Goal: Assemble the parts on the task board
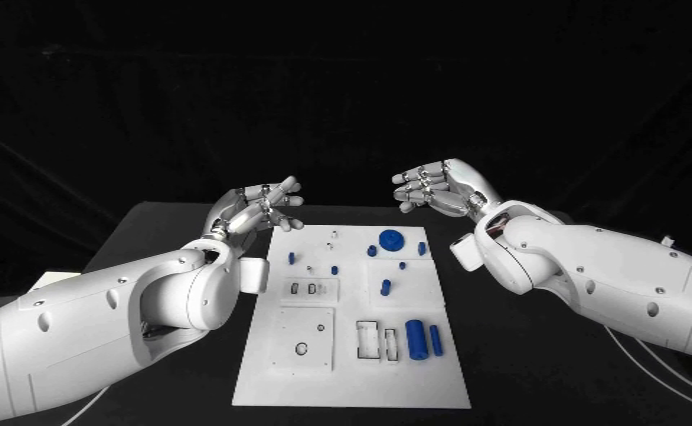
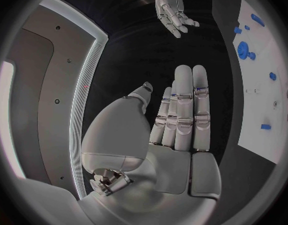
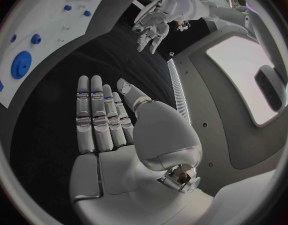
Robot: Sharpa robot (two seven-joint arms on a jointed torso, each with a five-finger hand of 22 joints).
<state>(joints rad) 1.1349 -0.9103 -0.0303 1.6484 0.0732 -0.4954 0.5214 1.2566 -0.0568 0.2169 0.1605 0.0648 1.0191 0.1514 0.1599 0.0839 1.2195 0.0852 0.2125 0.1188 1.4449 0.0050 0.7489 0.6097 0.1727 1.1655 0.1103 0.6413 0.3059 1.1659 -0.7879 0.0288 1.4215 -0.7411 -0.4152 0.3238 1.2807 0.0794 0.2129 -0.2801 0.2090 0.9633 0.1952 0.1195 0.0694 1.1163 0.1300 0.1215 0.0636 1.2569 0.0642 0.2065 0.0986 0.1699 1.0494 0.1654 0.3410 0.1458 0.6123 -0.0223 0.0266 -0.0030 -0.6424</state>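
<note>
Task board [image 1: 310,366] below (untouched) fingers [image 1: 277,208]

A black table [image 1: 173,236] stands under the white plate. A small pale object [image 1: 51,280] lies at its near left edge, too dim to identify.

White task board [image 1: 320,346] flat mid-table, small blue parts [image 1: 391,239] scattered on it

Black table [image 1: 173,236] w/ white task board [image 1: 325,366] flat at centre.
</note>
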